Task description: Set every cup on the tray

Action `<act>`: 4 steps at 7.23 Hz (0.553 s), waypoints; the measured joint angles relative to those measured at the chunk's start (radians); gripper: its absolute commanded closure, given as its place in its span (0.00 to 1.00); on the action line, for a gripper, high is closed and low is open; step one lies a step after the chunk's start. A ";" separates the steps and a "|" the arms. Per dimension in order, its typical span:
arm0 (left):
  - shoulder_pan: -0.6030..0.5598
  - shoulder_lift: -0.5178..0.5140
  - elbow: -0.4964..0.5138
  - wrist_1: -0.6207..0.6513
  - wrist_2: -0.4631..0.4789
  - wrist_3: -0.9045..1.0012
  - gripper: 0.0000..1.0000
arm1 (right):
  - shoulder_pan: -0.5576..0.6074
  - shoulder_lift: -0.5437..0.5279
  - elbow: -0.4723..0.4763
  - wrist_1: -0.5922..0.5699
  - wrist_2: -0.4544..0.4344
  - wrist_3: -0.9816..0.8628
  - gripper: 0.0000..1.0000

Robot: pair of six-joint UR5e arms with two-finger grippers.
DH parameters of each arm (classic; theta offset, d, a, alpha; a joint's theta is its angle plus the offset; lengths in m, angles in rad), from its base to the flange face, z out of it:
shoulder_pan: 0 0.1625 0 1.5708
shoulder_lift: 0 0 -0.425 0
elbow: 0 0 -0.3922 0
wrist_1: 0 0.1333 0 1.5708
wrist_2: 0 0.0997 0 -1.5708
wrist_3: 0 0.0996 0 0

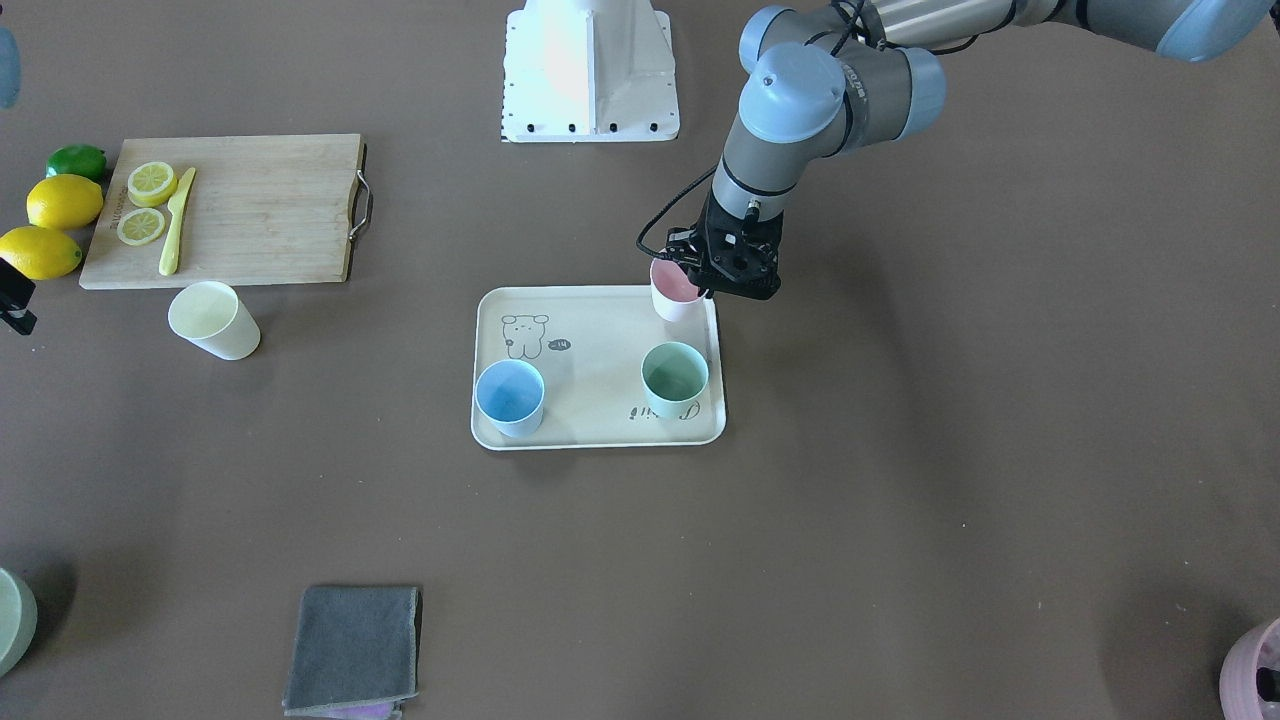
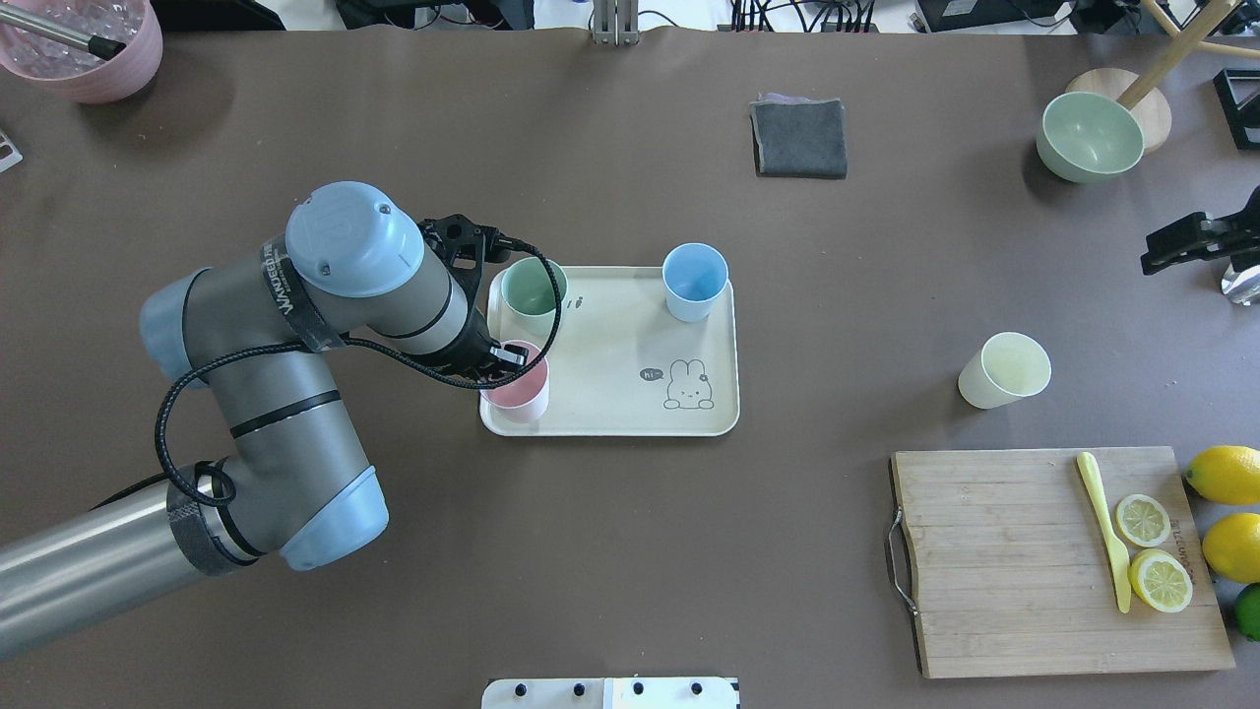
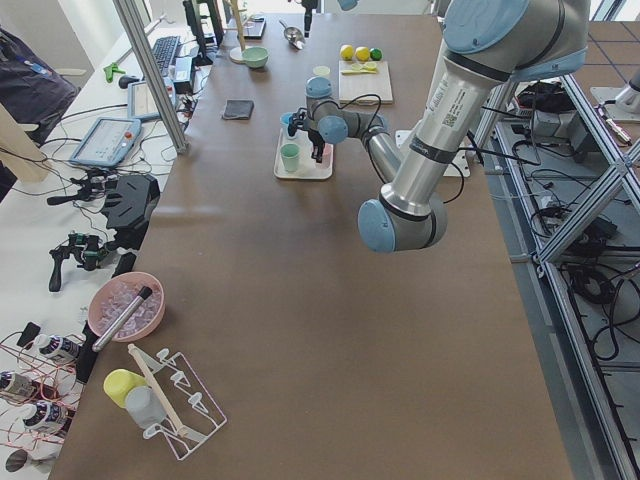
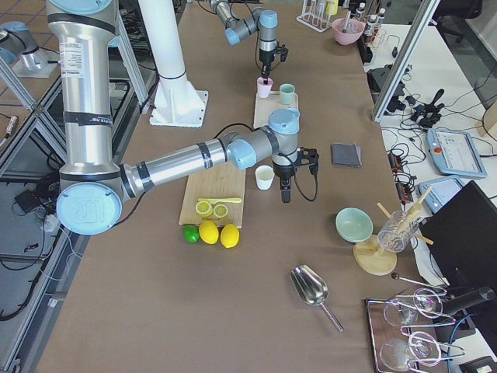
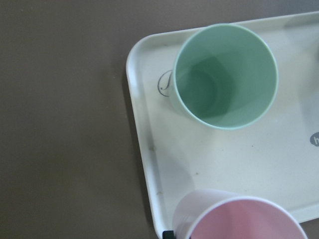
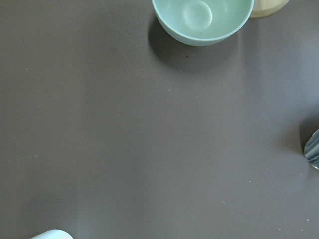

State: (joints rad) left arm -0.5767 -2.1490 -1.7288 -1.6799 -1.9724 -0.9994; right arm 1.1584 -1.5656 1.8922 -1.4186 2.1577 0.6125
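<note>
The cream tray [image 2: 610, 418] lies mid-table. The mint green cup [image 2: 533, 288] and the light blue cup [image 2: 695, 281] stand upright on its far side. My left gripper [image 2: 504, 356] is shut on the rim of the pink cup [image 2: 519, 387] at the tray's near left corner; I cannot tell whether the cup rests on the tray. The left wrist view shows the pink cup [image 5: 244, 219] at its bottom edge and the mint green cup [image 5: 224, 74] above. The pale yellow cup [image 2: 1004, 369] stands on the table to the right, off the tray. My right gripper [image 2: 1181, 246] is open and empty beyond it.
A wooden cutting board [image 2: 1043, 561] with lemon slices and a yellow knife lies at the near right, with whole lemons [image 2: 1226, 473] beside it. A grey cloth [image 2: 799, 138], a green bowl [image 2: 1088, 136] and a pink bowl [image 2: 84, 49] sit along the far side.
</note>
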 measured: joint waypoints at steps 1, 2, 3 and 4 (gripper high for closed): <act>0.000 -0.003 -0.004 -0.002 0.025 0.000 0.02 | -0.040 0.008 0.000 0.015 -0.003 0.062 0.00; -0.009 -0.006 -0.014 -0.002 0.042 0.003 0.02 | -0.072 0.008 -0.001 0.051 -0.005 0.118 0.00; -0.038 -0.007 -0.028 0.000 0.038 0.007 0.02 | -0.099 0.003 -0.003 0.084 -0.007 0.163 0.00; -0.087 -0.008 -0.040 0.004 0.004 0.021 0.02 | -0.122 -0.002 -0.003 0.105 -0.006 0.200 0.00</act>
State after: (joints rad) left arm -0.6638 -2.1571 -1.7684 -1.6760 -1.9682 -0.9781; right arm 1.0360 -1.5677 1.8893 -1.3136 2.1513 0.8121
